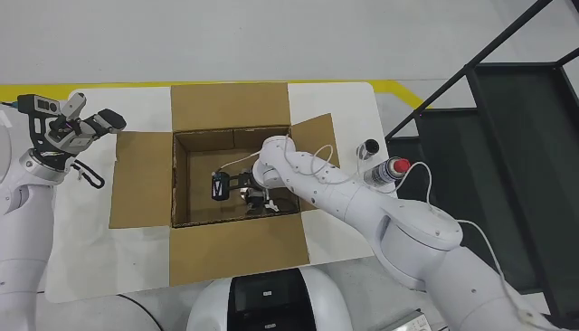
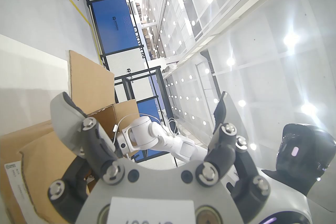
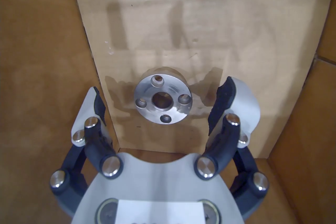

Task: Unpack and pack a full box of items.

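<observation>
An open cardboard box (image 1: 145, 179) stands on the white table with its four flaps spread out. My right gripper (image 3: 160, 104) is down inside the box, open, its fingers on either side of a round metal flange (image 3: 162, 102) with several holes that lies on the box floor. From above, the right gripper (image 1: 237, 189) sits near the middle of the box. My left gripper (image 1: 89, 125) is held up over the table's left edge, open and empty; its wrist view has the left gripper (image 2: 143, 110) tilted up at the ceiling, with the box (image 2: 34, 154) beside it.
To the right of the box, a red-capped spray can (image 1: 387, 170) and a small dark-topped cylinder (image 1: 368, 149) stand on the table. A black metal frame (image 1: 488, 105) rises beyond the table's right edge. A yellow line (image 1: 90, 86) runs along the far edge.
</observation>
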{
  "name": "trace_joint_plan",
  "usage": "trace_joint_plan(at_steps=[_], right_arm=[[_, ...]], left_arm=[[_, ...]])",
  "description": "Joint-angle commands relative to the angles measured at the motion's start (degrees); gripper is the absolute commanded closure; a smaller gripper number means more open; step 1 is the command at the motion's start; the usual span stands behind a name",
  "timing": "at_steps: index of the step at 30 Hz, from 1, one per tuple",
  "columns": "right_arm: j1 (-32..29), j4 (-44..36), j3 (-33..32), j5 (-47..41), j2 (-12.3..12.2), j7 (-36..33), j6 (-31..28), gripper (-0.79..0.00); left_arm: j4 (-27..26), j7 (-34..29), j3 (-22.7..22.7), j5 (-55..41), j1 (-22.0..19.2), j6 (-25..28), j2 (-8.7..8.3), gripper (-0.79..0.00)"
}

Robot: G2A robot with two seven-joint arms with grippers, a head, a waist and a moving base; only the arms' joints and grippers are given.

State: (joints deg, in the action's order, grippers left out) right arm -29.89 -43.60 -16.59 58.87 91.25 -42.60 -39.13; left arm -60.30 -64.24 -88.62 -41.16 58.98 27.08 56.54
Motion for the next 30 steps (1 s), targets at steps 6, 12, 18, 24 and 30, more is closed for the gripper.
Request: trace_joint_plan(at_steps=[6, 12, 18, 24, 30], right_arm=[[0.4, 2.2, 0.3, 0.6, 1.9, -0.8, 0.6, -0.326], [0.5, 2.0, 0.4, 1.9, 2.9, -2.4, 2.4, -0.114], [1.0, -1.3, -0.5, 3.6, 2.9, -4.7, 4.7, 0.000], [0.0, -9.6, -3.1, 4.7, 0.7, -9.9, 6.8, 0.000], [-4.0, -23.0, -8.4, 6.5, -3.6, -15.8, 9.0, 0.000]], left_arm=[[0.0, 0.0, 0.0, 0.0, 0.0, 0.0, 0.00, -0.785], [0.0, 0.0, 0.0, 0.0, 0.0, 0.0, 0.00, -0.785], [0.0, 0.0, 0.0, 0.0, 0.0, 0.0, 0.00, -0.785], [0.0, 0.0, 0.0, 0.0, 0.0, 0.0, 0.00, -0.785], [0.0, 0.0, 0.0, 0.0, 0.0, 0.0, 0.00, -0.785]])
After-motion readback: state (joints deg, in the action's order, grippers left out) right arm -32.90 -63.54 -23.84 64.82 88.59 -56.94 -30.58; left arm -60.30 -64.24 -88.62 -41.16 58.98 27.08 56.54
